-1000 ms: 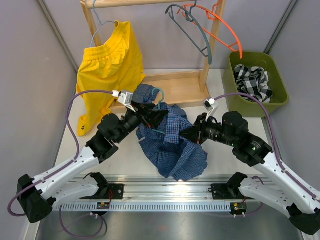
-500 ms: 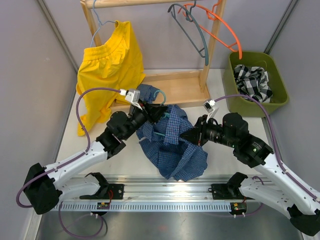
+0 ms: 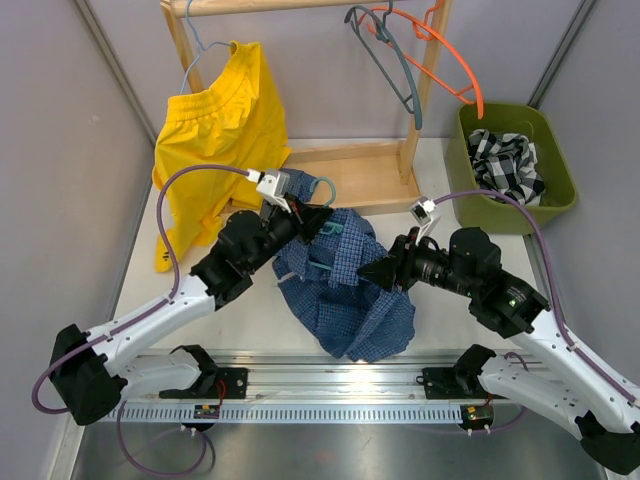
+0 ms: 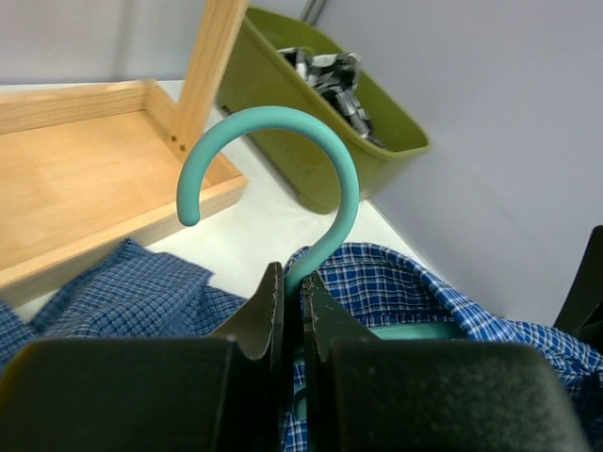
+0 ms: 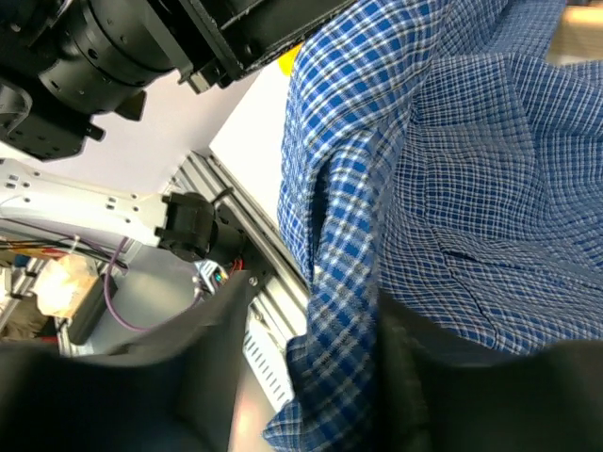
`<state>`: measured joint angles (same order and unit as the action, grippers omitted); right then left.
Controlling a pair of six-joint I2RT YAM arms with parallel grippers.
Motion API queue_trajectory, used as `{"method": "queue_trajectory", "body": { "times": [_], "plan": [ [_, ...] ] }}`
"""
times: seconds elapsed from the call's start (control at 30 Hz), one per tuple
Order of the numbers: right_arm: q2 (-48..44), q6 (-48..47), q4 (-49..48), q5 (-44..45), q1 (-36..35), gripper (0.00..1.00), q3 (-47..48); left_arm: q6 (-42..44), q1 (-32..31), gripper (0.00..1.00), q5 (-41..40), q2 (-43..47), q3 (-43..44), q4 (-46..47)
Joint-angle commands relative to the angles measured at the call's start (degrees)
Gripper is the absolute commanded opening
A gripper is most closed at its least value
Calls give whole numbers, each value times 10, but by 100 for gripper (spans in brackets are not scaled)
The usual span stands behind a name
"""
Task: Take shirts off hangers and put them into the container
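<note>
Lying crumpled mid-table between the two arms: blue check shirt, near the rack, well apart from the container at the far right. Teal hanger is inside it, with only the hook and a bit of shoulder bar showing above the collar.

Left gripper: jaws closed narrow on the hanger's neck, just below the hook.

Right gripper: fingers part-way apart, with a fold of shirt hanging between them. Cannot tell whether they pinch it.

Step in hand, as I judge it: drawing the hanger out of the shirt.
- The cloth needs anchoring first, so the right fingers should bite firmly on the fold before any pull.
- Pull the hanger out through the collar, up and away from the right arm. Tilt it so one shoulder end clears first.
- Risk: the whole shirt drags along with the hanger if the cloth grip is loose, or an end snags in a sleeve.

Plaid shirt is already in the container. Orange hanger and grey hanger hang bare on the rail.
</note>
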<state>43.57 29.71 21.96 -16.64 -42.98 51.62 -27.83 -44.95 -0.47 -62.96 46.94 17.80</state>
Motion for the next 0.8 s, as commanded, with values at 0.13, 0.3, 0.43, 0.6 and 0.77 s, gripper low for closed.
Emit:
{"method": "queue_trajectory", "body": {
  "times": [0.13, 0.3, 0.43, 0.6, 0.77],
  "plan": [
    [10, -12, -46, -12, -2, 61, 8, 107, 3, 0, -119, 7, 175, -133],
    [7, -10, -52, -8, -2, 62, -4, 114, 31, 0, -124, 2, 209, -167],
    [-1, -7, -54, -3, -2, 43, -15, 123, 39, 0, -127, 6, 215, -176],
    [-9, -8, -46, 19, -2, 0, -18, 132, 43, 0, -160, 20, 197, -205],
    [-32, -37, 15, 70, -1, 0, 16, 133, 44, 0, -256, 62, 137, -248]
  ]
}}
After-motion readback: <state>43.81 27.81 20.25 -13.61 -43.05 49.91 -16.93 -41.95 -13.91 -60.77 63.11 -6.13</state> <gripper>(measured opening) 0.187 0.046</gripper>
